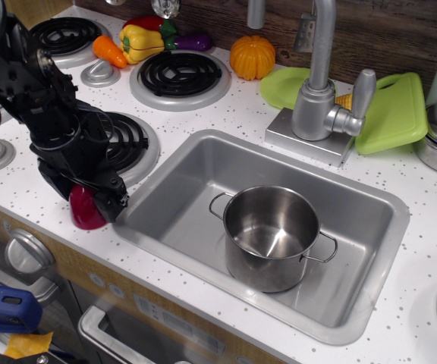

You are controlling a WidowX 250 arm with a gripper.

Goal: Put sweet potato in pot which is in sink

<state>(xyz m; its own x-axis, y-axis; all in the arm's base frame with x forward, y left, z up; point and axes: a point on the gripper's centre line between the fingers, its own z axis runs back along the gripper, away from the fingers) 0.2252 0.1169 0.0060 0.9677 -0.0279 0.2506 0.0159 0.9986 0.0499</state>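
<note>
One black tool (101, 199) we see low over the sweet potato (84, 210), covering its top and right side; whether its fingers are closed on it we cannot tell. Taking the sink (203, 152) as our landmark, the sweet potato sits on the white speckled counter (226, 106) just beside the sink's left rim, outside the basin. Inside the sink, toward its front, stands the pot (273, 235), upright and empty, apart from the walls.
</note>
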